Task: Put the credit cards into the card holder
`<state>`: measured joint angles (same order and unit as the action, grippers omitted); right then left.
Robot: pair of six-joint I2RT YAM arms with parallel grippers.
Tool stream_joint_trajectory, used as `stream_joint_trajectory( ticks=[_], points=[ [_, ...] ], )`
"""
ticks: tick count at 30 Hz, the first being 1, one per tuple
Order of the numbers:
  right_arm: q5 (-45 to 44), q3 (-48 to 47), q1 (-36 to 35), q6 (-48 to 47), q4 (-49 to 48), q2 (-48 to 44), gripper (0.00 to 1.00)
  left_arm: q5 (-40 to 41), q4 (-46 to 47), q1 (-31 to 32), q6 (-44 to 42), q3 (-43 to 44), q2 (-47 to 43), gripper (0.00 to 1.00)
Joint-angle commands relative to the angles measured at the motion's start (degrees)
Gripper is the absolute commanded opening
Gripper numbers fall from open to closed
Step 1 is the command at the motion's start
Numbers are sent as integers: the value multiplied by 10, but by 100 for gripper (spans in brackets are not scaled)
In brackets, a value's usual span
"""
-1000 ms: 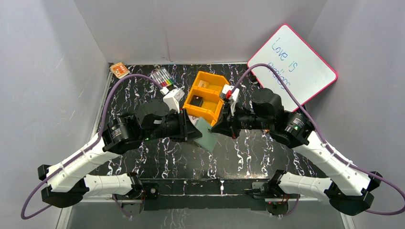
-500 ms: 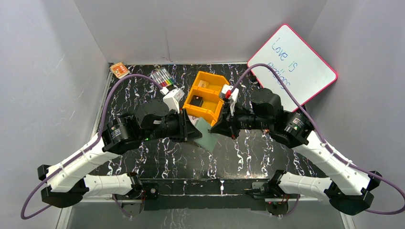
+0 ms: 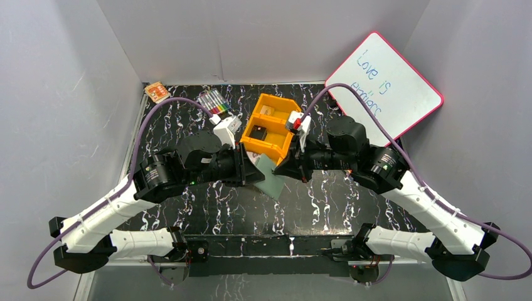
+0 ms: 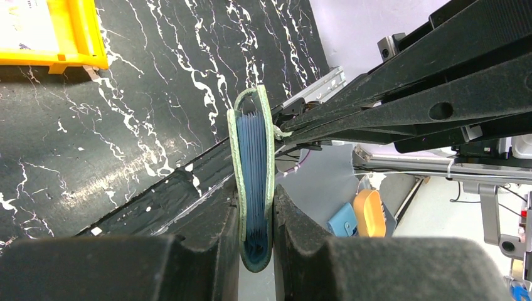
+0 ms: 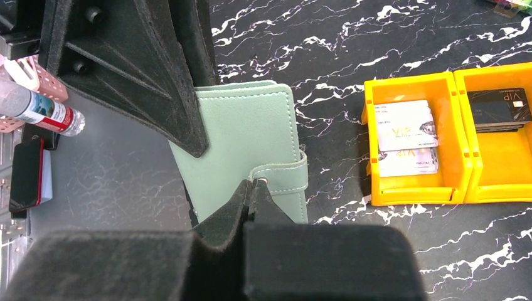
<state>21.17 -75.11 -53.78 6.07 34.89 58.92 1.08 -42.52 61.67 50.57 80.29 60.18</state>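
The sage-green card holder (image 3: 271, 180) hangs above the table between my two grippers, closed. My left gripper (image 3: 254, 170) is shut on its folded edge; in the left wrist view the card holder (image 4: 253, 157) sits edge-on between the fingers, its blue inner leaves showing. My right gripper (image 5: 257, 185) is shut on the snap tab of the card holder (image 5: 241, 135). It also shows in the top view (image 3: 280, 166). Pale credit cards (image 5: 404, 128) lie in the end compartment of the orange tray (image 5: 414, 194).
The orange tray (image 3: 279, 147) stands just behind the grippers, with dark cards (image 5: 499, 106) in its middle compartment. A pink-rimmed whiteboard (image 3: 386, 81) leans at the back right. Markers (image 3: 212, 100) and a small orange item (image 3: 157, 92) lie at the back left.
The right arm has shifted slightly to the left. The card holder stays held between both grippers.
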Motion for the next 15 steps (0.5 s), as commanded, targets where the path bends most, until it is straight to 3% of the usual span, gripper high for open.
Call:
stream_joint_trajectory(
  ticks=[1,10,15],
  points=[
    [16,1,-14,8,-32,6,0,2,45,0,1,16,-20,0],
    [-6,14,-37,12,-38,18,0,-11,80,0,-4,14,-27,0],
    [-12,18,-41,11,-37,23,0,-60,105,0,-13,12,-29,0]
  ],
)
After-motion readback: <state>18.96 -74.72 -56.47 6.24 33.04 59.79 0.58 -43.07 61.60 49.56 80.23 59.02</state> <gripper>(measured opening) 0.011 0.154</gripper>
